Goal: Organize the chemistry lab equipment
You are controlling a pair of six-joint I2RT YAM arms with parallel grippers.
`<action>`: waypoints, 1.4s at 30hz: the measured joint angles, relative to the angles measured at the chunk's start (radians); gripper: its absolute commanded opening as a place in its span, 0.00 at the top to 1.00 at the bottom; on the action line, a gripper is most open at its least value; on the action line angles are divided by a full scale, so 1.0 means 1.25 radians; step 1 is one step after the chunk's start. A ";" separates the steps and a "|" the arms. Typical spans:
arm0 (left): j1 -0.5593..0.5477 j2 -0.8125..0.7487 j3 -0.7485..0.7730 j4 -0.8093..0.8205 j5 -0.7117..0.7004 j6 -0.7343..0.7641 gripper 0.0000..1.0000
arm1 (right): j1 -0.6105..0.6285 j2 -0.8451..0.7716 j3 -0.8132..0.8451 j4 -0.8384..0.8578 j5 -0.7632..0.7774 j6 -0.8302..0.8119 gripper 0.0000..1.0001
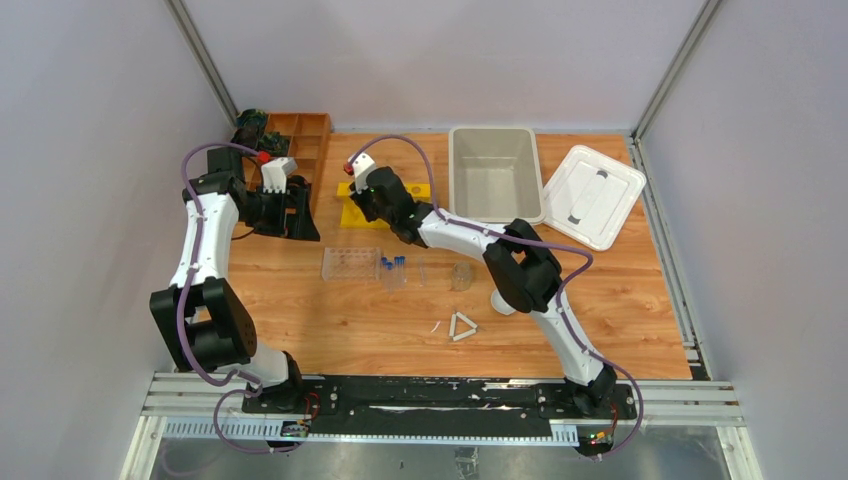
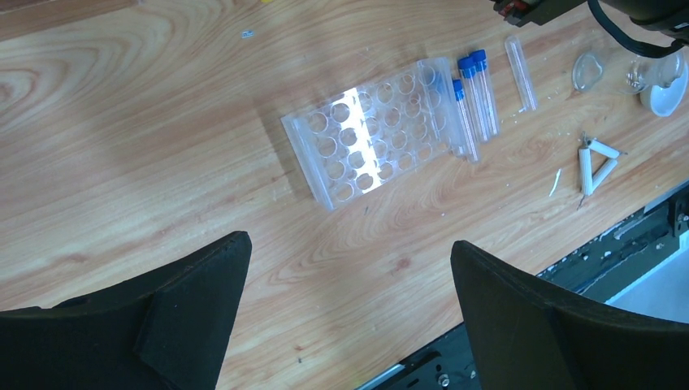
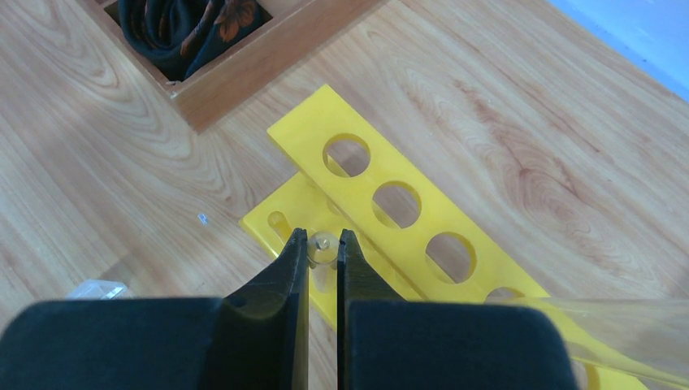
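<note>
My right gripper (image 3: 323,237) is shut on a small clear tube (image 3: 322,242), whose rounded end shows between the fingertips just over the yellow rack (image 3: 406,171) with round holes. In the top view this gripper (image 1: 365,185) hovers above that rack (image 1: 350,208). My left gripper (image 2: 349,252) hangs open over bare wood, holding nothing. Beyond it lie the clear plastic tube rack (image 2: 370,134), tubes with blue caps (image 2: 475,93), an uncapped tube (image 2: 521,73), the glass vessel (image 2: 589,71), the white dish (image 2: 665,97) and the white triangle (image 2: 595,162).
A wooden compartment tray (image 1: 305,140) with black objects stands at the back left, close to the yellow rack. A grey bin (image 1: 493,172) and its white lid (image 1: 593,195) sit at the back right. Another clear tube-like piece (image 3: 617,321) lies across the yellow rack.
</note>
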 measured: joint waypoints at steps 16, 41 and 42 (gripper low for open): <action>0.000 0.000 0.000 0.000 -0.011 0.003 0.00 | -0.005 0.000 -0.023 0.017 -0.009 -0.004 1.00; 0.001 -0.080 0.023 -0.014 -0.015 -0.007 0.00 | 0.030 -0.228 -0.127 -0.058 0.045 0.069 0.58; 0.001 -0.083 0.024 -0.016 -0.014 -0.007 0.00 | 0.033 -0.258 -0.145 -0.063 0.053 0.083 0.61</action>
